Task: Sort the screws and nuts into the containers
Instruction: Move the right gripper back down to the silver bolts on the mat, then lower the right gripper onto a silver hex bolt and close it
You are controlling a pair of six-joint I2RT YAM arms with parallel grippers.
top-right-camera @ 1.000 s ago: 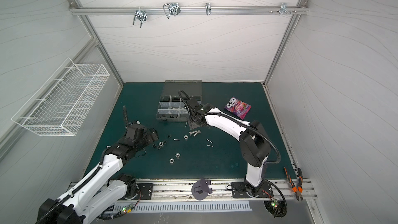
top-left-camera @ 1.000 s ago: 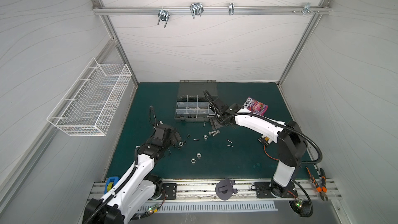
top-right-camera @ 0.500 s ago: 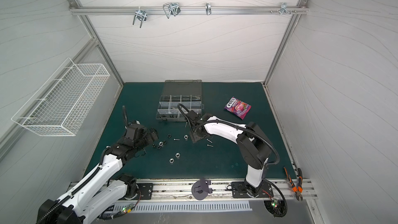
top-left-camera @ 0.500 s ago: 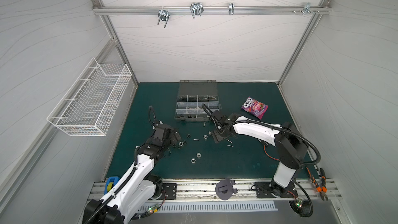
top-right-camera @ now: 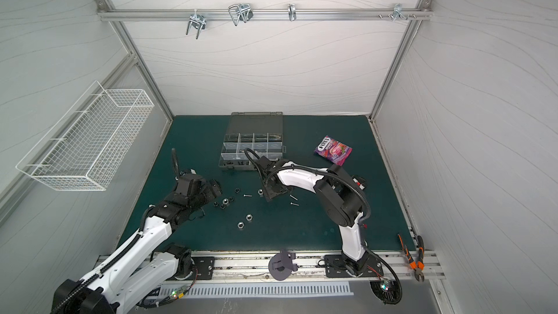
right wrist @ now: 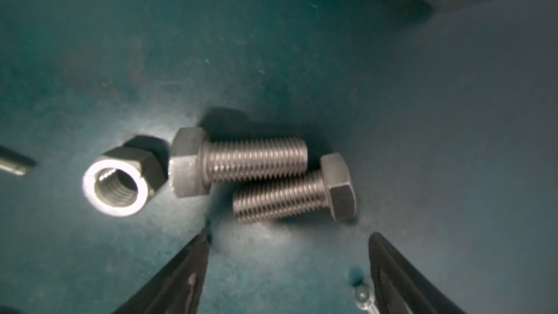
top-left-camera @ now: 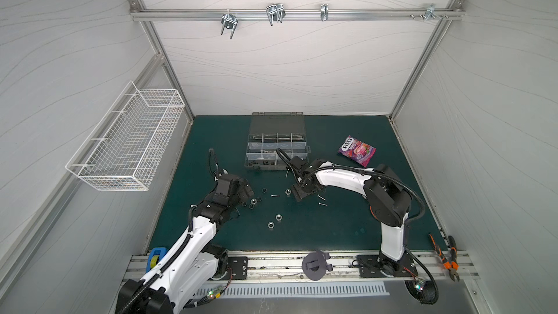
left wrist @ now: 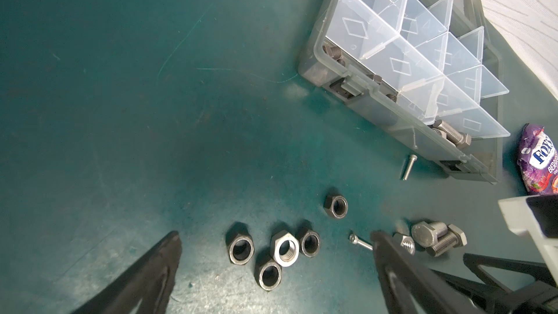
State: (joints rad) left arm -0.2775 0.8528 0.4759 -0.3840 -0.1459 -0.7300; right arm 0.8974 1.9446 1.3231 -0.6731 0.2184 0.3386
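Note:
The grey organizer case (top-left-camera: 277, 149) (top-right-camera: 252, 149) lies open at the back of the green mat. Its containers (left wrist: 392, 55) hold some bolts (left wrist: 453, 135). My left gripper (top-left-camera: 249, 190) (left wrist: 275, 234) is open and hovers over a cluster of black nuts (left wrist: 240, 248) and one silver nut (left wrist: 285, 249). My right gripper (top-left-camera: 299, 193) (right wrist: 290, 233) is open, low over the mat, with nothing between its fingers. Just beyond its tips lie two silver hex screws (right wrist: 241, 161) (right wrist: 293, 194) and a silver nut (right wrist: 119, 187). Thin screws (top-left-camera: 274, 196) (top-left-camera: 322, 203) lie nearby.
Two more silver nuts (top-left-camera: 278, 217) sit nearer the front. A purple candy bag (top-left-camera: 356, 151) lies at the back right. A white wire basket (top-left-camera: 129, 143) hangs on the left wall. Orange pliers (top-left-camera: 447, 258) rest on the front rail.
My right gripper has come away from the organizer case, forward and down to the mat beside the two hex screws. The left arm has not moved.

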